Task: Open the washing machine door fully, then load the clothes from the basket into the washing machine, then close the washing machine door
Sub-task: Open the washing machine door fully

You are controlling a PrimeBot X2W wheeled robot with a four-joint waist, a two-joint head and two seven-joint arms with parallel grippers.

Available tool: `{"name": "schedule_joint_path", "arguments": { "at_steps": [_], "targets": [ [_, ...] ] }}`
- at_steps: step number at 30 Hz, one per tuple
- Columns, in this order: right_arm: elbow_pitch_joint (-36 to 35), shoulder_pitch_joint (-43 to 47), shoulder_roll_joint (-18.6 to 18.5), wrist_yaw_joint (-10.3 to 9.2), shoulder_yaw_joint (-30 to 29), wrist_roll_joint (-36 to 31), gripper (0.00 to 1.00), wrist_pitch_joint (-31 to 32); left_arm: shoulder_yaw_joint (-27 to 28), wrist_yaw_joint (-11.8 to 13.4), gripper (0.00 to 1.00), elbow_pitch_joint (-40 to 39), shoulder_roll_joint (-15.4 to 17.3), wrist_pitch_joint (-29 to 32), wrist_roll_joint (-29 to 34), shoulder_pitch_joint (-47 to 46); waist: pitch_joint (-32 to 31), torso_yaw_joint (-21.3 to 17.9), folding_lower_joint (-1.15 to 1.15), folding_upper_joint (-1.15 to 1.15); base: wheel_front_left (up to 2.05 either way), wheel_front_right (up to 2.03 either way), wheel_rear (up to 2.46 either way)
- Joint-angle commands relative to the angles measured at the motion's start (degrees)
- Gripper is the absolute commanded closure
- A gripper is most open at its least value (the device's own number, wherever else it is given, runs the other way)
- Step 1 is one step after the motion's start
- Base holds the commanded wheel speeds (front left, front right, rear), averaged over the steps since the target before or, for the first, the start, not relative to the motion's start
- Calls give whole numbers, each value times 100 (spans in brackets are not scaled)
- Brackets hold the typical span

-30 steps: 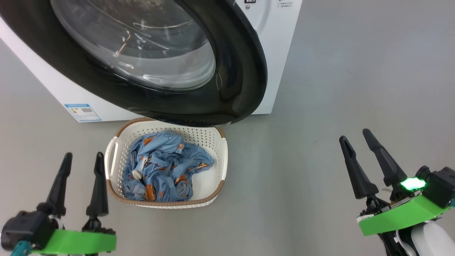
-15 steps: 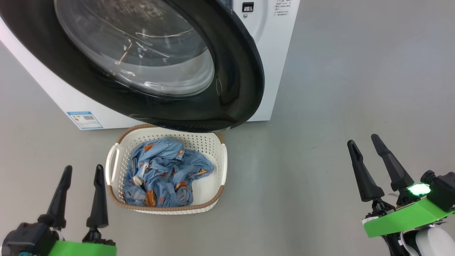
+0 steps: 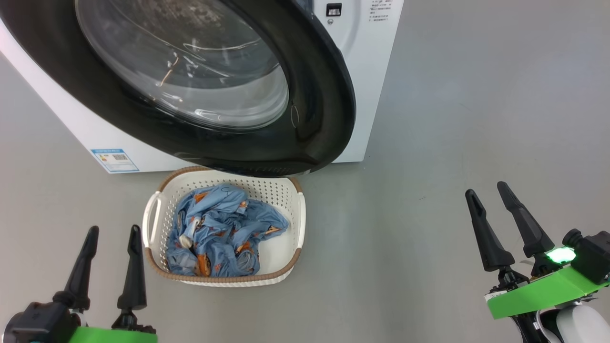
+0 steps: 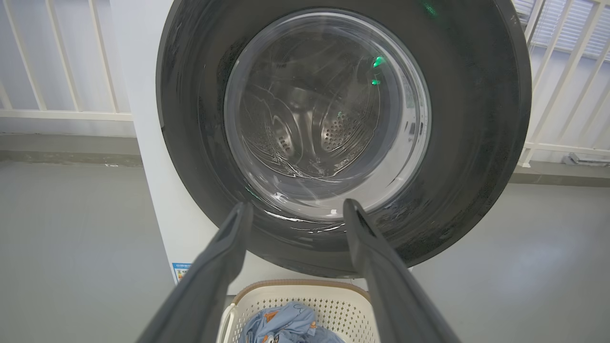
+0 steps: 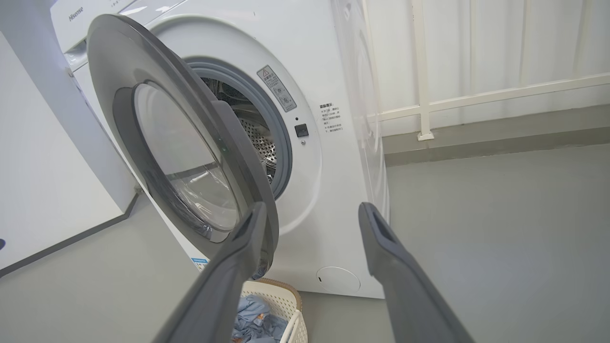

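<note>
The washing machine [image 3: 367,71] [image 5: 333,157] is a white front-loader. Its door [image 3: 314,109] [image 4: 476,119] [image 5: 157,85], black-rimmed with a glass bowl, stands partly open and hangs over the back of the basket. The cream basket [image 3: 298,214] [image 4: 267,300] [image 5: 274,290] sits on the floor just before the machine. The clothes [image 3: 224,233] [image 4: 286,324] [image 5: 255,319], light blue with orange prints, lie bundled in it. My left gripper [image 3: 113,231] [image 4: 295,205] is open, just left of the basket. My right gripper [image 3: 486,188] [image 5: 310,207] is open, far to the right over bare floor.
Grey floor [image 3: 429,143] spreads all around. The steel drum [image 5: 259,138] shows past the door's edge. A white railing [image 5: 476,100] runs behind the machine, and a white wall panel [image 5: 43,166] stands to its left. A blue label [image 3: 114,159] is low on the machine's front.
The whole head view has shifted down a little, so the camera moved. Both grippers show slightly lower in it and remain open. Basket, clothes and door have not moved.
</note>
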Motion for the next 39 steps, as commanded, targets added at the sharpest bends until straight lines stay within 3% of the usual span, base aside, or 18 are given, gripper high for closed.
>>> {"name": "schedule_joint_path", "arguments": {
  "at_steps": [1,17,18,20,22,23,24,25,32,39],
  "targets": [
    [-111,21,-87,9,108,-14,0,-69,183,-18,0,-164,125,-45,51,-87,5,2,0,0,0,0,0],
    [-57,-411,-212,9,25,142,0,-69,165,-18,0,-211,136,-45,17,-182,178,21,0,0,0,0,0],
    [-54,-486,-222,9,28,180,7,-69,160,-18,0,-214,138,-45,17,-197,195,25,0,0,0,0,0],
    [-40,-651,-269,9,39,261,50,-69,154,-18,0,-221,144,-45,17,-228,247,37,0,0,0,0,0],
    [-10,-843,-349,9,71,345,67,-69,145,-18,0,-225,152,-45,17,-265,292,56,0,0,0,0,0],
    [-10,-843,-349,9,71,345,67,-69,145,-18,0,-225,152,-45,17,-265,292,56,0,0,0,0,0],
    [9,-943,-405,9,93,384,79,-69,133,-18,0,-224,156,-45,18,-284,318,73,0,0,0,0,0],
    [27,-1045,-451,9,108,440,100,-69,120,-18,0,-223,160,-45,17,-306,338,92,0,0,0,0,0],
    [363,-1715,-723,9,217,1146,100,-69,90,-18,0,-219,177,-45,-12,-400,467,233,0,0,0,0,0],
    [826,-2588,-993,9,701,2138,100,145,78,-18,0,-234,175,-45,-22,-454,602,328,0,0,0,0,0]
  ]
}}
